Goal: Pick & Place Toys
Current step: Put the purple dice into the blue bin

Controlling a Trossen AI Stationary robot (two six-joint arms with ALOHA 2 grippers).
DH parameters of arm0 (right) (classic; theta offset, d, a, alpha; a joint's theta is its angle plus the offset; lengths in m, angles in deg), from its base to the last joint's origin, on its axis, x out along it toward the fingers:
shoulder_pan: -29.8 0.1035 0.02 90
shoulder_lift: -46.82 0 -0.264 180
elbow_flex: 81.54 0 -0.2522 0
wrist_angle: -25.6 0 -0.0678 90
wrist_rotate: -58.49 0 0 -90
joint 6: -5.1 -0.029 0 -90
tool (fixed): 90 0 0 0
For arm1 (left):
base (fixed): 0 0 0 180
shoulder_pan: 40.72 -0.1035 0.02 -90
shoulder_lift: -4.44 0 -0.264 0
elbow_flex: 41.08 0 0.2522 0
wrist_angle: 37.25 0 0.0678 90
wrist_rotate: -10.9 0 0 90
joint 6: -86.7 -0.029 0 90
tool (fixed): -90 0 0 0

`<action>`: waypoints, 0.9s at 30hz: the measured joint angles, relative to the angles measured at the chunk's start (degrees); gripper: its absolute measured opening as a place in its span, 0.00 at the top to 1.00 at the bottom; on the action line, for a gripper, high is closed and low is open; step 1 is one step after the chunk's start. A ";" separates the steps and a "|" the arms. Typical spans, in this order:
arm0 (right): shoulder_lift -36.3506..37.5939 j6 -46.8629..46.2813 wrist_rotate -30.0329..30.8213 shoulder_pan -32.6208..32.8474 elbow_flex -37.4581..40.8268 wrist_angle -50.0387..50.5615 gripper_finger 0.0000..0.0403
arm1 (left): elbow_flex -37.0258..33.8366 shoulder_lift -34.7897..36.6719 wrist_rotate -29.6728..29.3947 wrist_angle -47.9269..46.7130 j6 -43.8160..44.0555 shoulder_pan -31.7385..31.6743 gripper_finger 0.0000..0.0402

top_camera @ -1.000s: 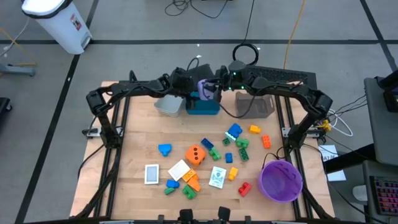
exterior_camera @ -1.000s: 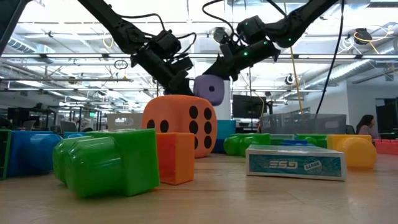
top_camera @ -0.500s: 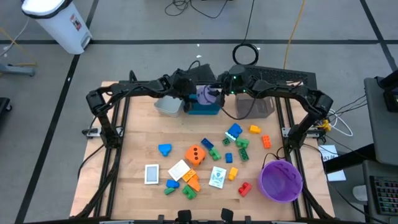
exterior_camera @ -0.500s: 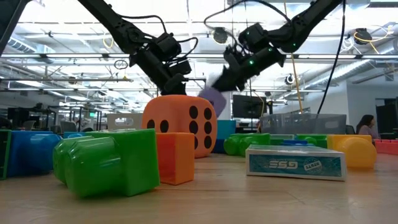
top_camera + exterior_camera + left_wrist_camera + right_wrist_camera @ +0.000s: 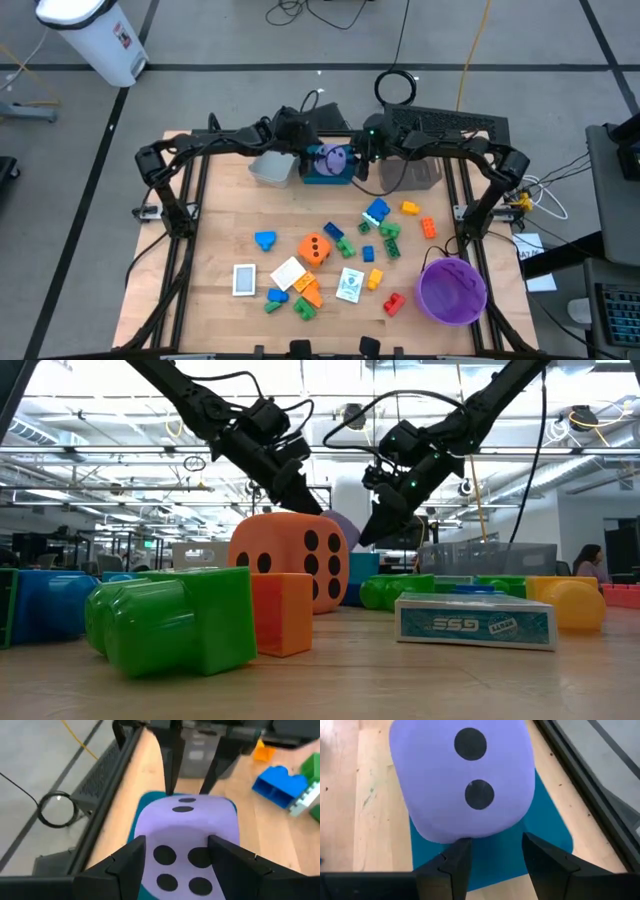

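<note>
One purple die (image 5: 333, 157) sits on the teal tray (image 5: 325, 176) at the back of the table, between the two grippers. Its four-dot face is turned up toward the left wrist camera, its two-dot face toward the right one.

The left gripper (image 5: 305, 150) hangs just beside the die on the left. In the left wrist view its fingers (image 5: 127, 865) are spread and the die (image 5: 187, 830) lies beyond the tips, wider than the gap; it is not clamped. In the low view this gripper (image 5: 300, 500) is above and to one side of the die (image 5: 347, 525).

The right gripper (image 5: 362, 155) is just beside the die on the right. Its fingers (image 5: 457, 862) are apart with only teal tray (image 5: 550, 830) in the gap; the die (image 5: 460, 780) lies just past the tips, released.

A grey tray (image 5: 270, 170) and a darker grey tray (image 5: 415, 172) flank the teal one. Nearer the front lie the orange die (image 5: 315, 248), scattered bricks (image 5: 377, 212), white cards (image 5: 245, 279) and a purple bowl (image 5: 452, 290).
</note>
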 joint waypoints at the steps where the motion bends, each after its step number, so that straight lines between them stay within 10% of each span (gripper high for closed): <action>1: 0.20 0.00 -0.08 0.00 -0.01 0.01 0.59 | 0.00 -0.01 -0.10 -0.27 0.02 0.00 0.45; 27: 0.90 0.42 -1.81 0.02 -0.79 -1.93 0.59 | -0.55 -1.96 -2.80 -4.60 -1.52 -0.70 0.45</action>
